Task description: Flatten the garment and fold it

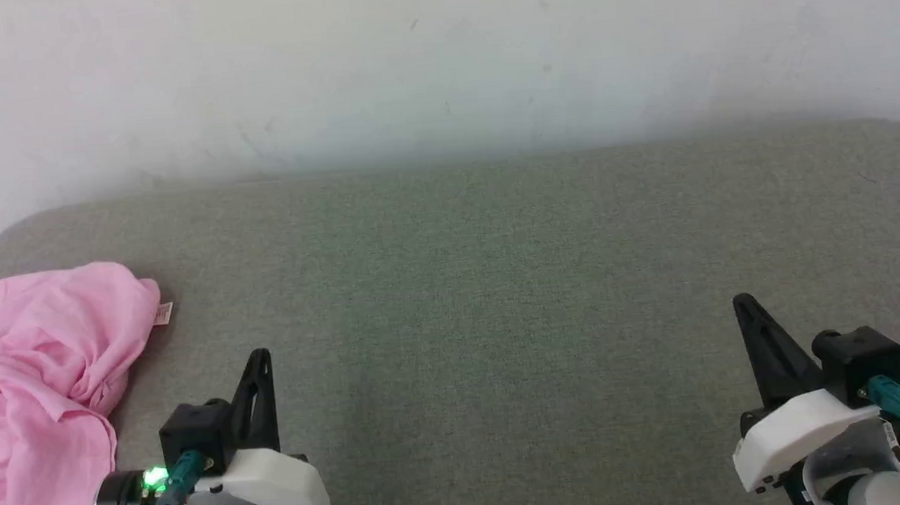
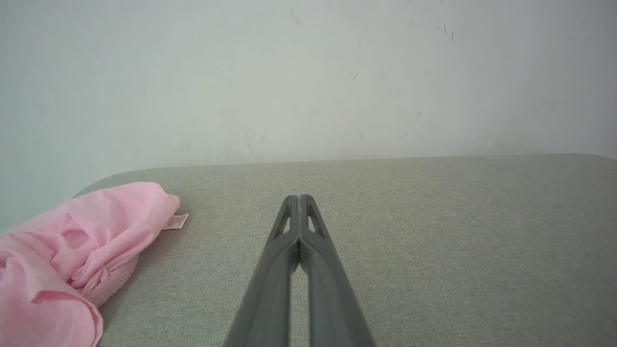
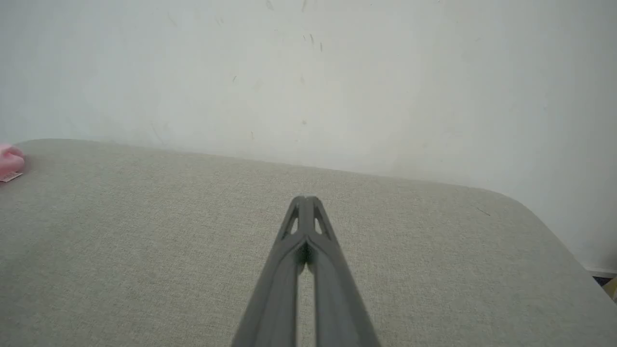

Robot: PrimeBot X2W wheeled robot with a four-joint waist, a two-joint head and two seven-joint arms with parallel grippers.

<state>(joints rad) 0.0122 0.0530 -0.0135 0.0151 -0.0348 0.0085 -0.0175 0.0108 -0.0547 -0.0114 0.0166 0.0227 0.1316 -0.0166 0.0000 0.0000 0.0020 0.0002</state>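
Note:
The garment [image 1: 40, 392] is a crumpled pink heap at the left edge of the grey padded table [image 1: 499, 281], with a small white tag [image 1: 163, 313] sticking out at its right. In the left wrist view the garment [image 2: 72, 255] lies left of my fingers, its tag [image 2: 176, 221] facing them. A sliver of the garment [image 3: 9, 160] shows at the far left of the right wrist view. My left gripper [image 1: 261, 354] is shut and empty, just right of the heap and apart from it. My right gripper [image 1: 741, 301] is shut and empty near the table's right side.
A pale wall [image 1: 437, 63] rises directly behind the table. The table has rounded back corners [image 3: 520, 202]. A wide stretch of grey surface lies between the two grippers.

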